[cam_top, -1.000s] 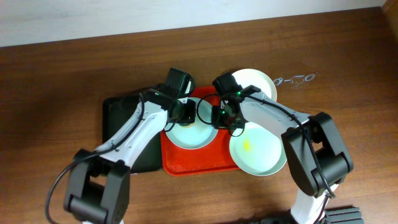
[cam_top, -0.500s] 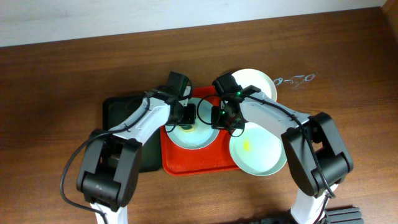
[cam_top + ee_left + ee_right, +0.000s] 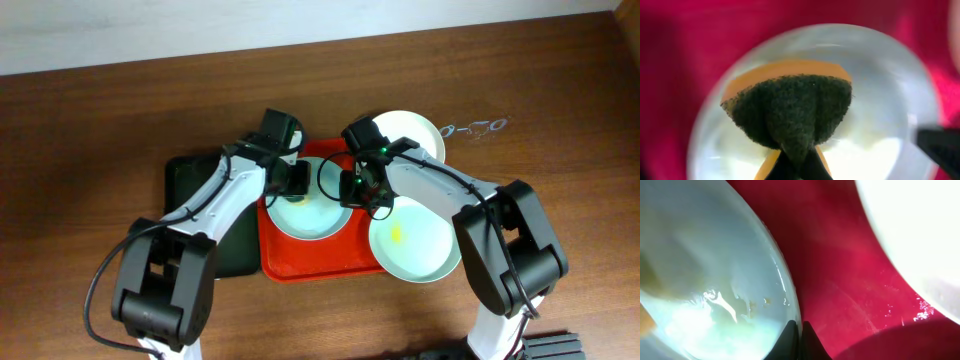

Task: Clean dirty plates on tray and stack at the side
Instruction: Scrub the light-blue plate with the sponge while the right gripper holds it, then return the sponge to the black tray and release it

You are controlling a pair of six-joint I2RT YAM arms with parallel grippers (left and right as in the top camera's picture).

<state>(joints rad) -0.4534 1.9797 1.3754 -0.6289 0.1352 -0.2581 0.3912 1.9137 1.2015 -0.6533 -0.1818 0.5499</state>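
White-linked arms (image 3: 215, 205) with black joints and cables.

No legible text, label, brand, number or sign in any view. On table (image 3: 100, 120), just beside white plate (image 3: 422, 130), pale squiggle (image 3: 475, 127): too small to read.

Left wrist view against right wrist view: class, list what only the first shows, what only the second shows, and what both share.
Only the left wrist view shows the left gripper pinching the green-and-orange scouring sponge. Only the right wrist view shows both fingertips of the right gripper shut on the rim of the round pale blue plate. Both views show that plate lying on the bright red plastic tray.
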